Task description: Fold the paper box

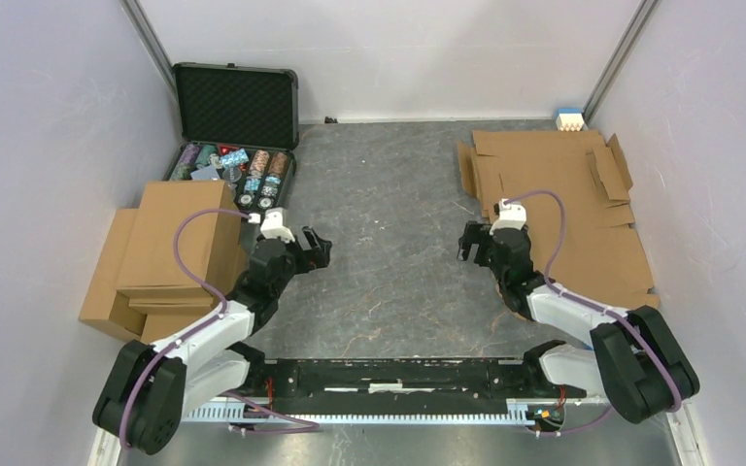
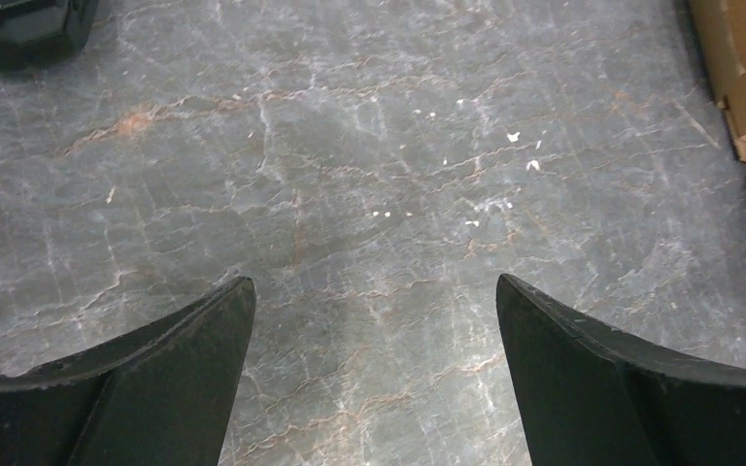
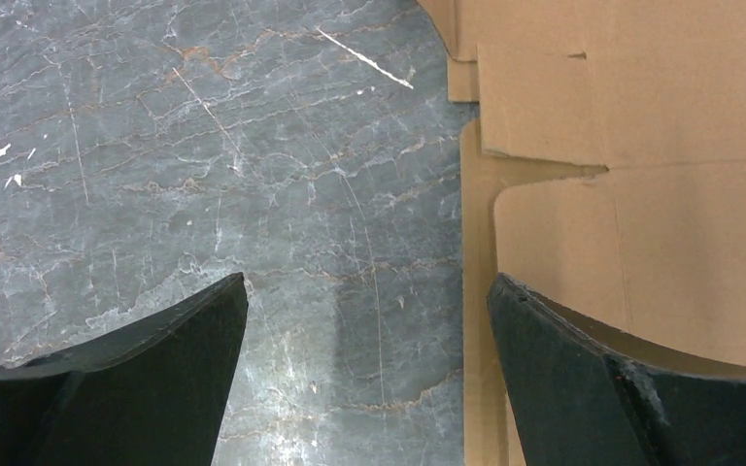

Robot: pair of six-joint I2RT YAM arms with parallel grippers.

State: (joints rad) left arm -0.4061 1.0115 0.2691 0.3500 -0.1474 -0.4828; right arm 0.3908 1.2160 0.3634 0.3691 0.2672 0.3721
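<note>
Brown paper box (image 3: pixel 641 146) flat beside right gripper (image 3: pixel 367 286)

centre of the table (image 1: pixel 389 194) is bare from the arm bases to the back wall (image 1: pixel 389 49), a wide lane between left gripper (image 1: pixel 318 249) and right gripper (image 1: pixel 468 243), both with jaws spread and holding nothing. left side is blocked by a stack of cardboard boxes (image 1: pixel 170 243), with an open black case (image 1: pixel 236 107) behind it. right side is covered by low flat cardboard sheets (image 1: pixel 563 194), edge just beside the right gripper. side walls (image 1: pixel 49 146) close both flanks.
</note>
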